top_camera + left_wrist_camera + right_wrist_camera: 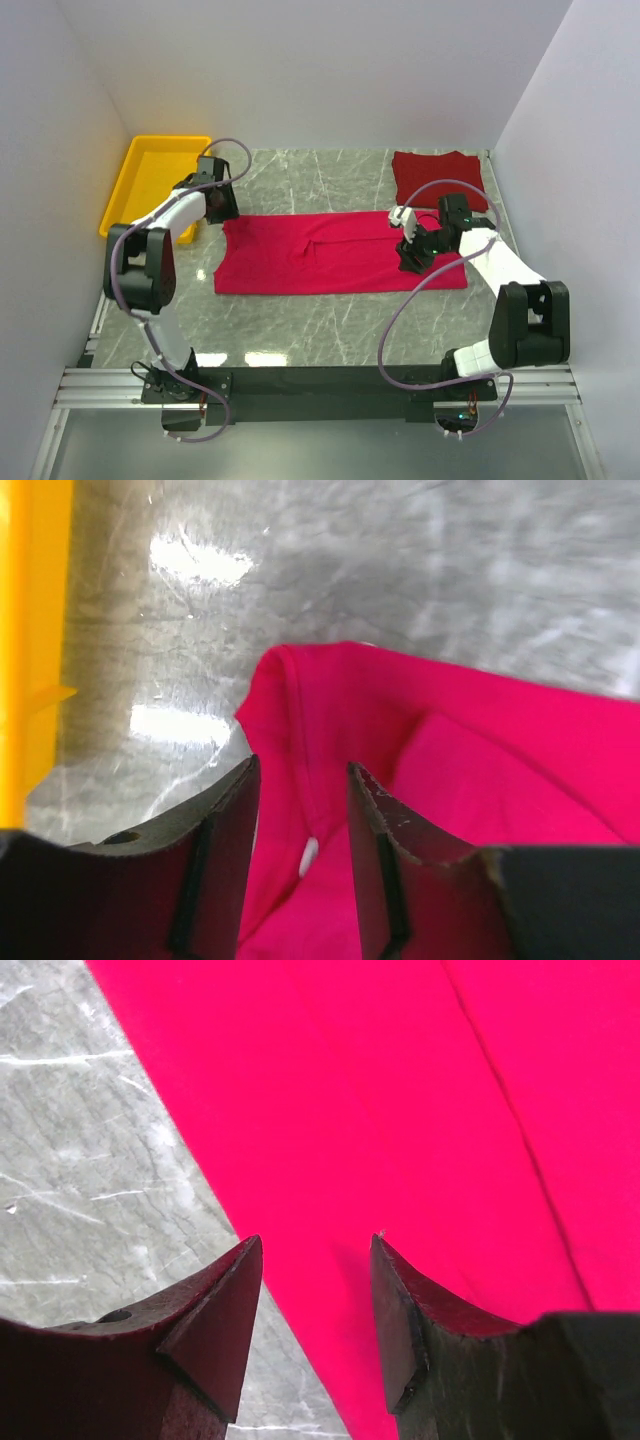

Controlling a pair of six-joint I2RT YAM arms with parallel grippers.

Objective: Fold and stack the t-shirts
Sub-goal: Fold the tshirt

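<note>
Crimson-pink t-shirt (pixel 340 255): lies flat across the middle of the worktop (pixel 330 330), drawn out in a long band from left to right, one lengthwise fold line showing near its middle. Looks part-folded only, not yet a compact packet.

Maroon t-shirt (pixel 440 178): at the far right corner, a neat squarish bundle, apart from the pink one. Judged done and waiting as the base of the stack.

Left gripper (pixel 302 780): at the pink shirt's far left corner, jaws parted, hovering just above the hem; cloth shows in the gap, which is not pinched shut.

Right gripper (pixel 316 1255): low over the right part of the same shirt, near its edge, jaws likewise parted, nothing held.

Yellow tray (pixel 150 160): far left corner, just beside the left arm; takes no part.

Left to do, by my reading: cross-fold the pink band, then lay it on the maroon bundle. Roughly half through.
</note>
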